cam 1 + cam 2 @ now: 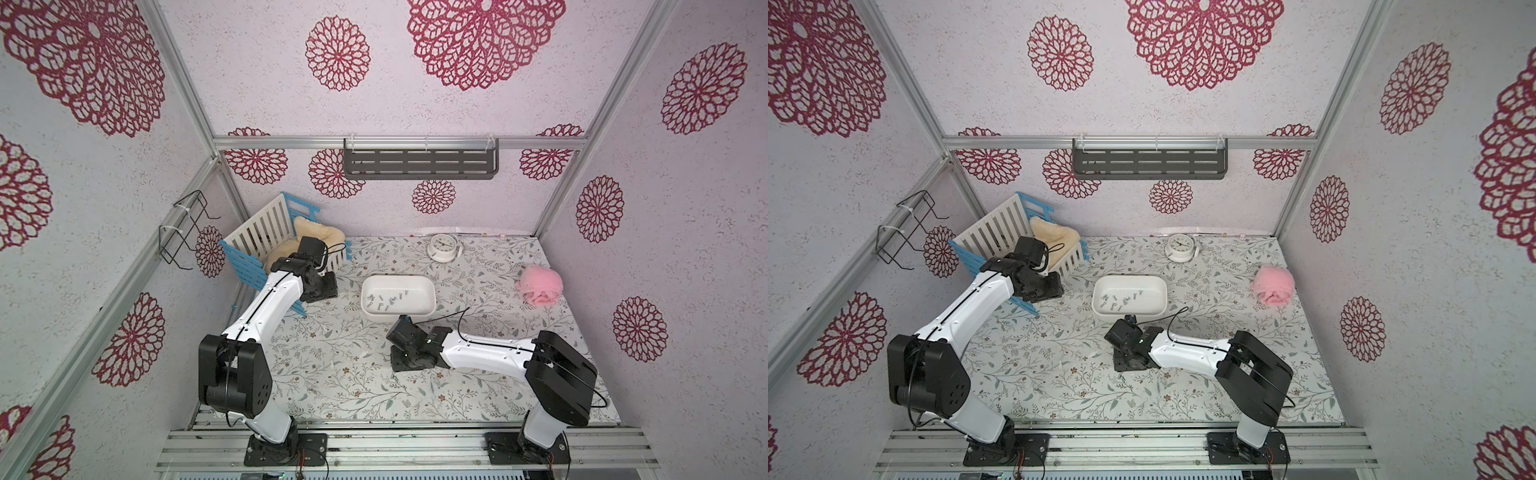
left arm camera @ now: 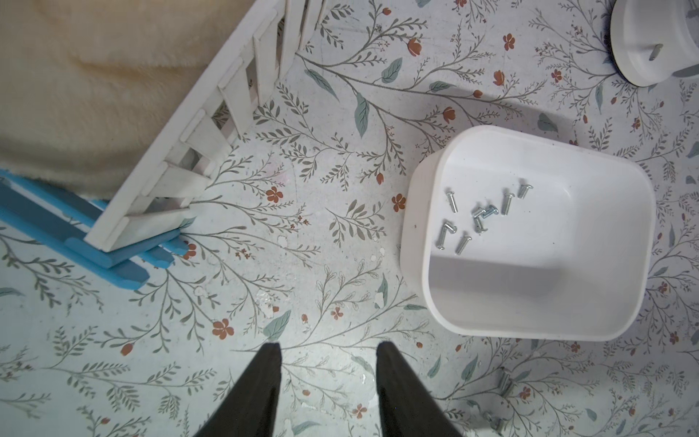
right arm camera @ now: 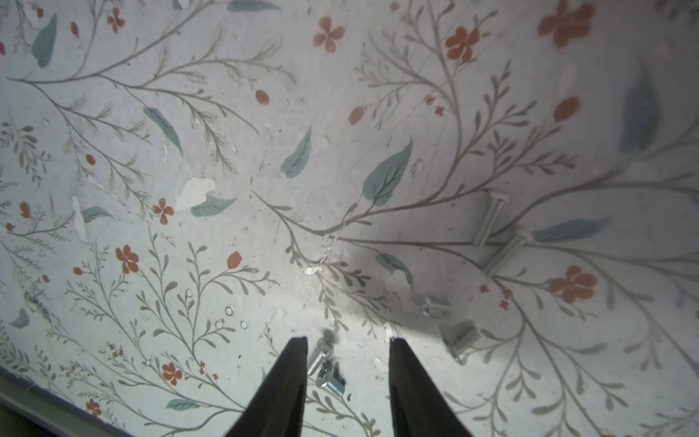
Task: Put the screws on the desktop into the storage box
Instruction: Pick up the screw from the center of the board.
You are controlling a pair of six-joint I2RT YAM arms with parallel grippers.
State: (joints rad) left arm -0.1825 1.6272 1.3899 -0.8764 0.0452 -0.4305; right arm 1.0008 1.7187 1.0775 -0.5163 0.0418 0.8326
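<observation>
The white storage box (image 1: 417, 291) (image 1: 1150, 291) (image 2: 548, 249) stands mid-desktop and holds several silver screws (image 1: 384, 301) (image 2: 478, 215). My right gripper (image 3: 347, 340) points down at the desktop (image 3: 227, 227) in front of the box, open. Two screws (image 3: 327, 365) lie on the surface between its fingers, close beside one finger (image 3: 287, 378). Several more screws (image 3: 491, 219) lie loose a little further off. My left gripper (image 2: 329, 344) hangs open over bare desktop between the crate and the box, with nothing between its fingers. Two screws (image 2: 505, 382) show on the desktop near the box's corner.
A blue-and-white slatted crate (image 1: 266, 237) (image 2: 170, 181) with cream fleece stands at the back left, beside my left wrist. A white alarm clock (image 1: 444, 247) (image 2: 650, 41) sits behind the box. A pink fluffy ball (image 1: 540, 286) lies at the right. A grey shelf (image 1: 419, 164) hangs on the back wall.
</observation>
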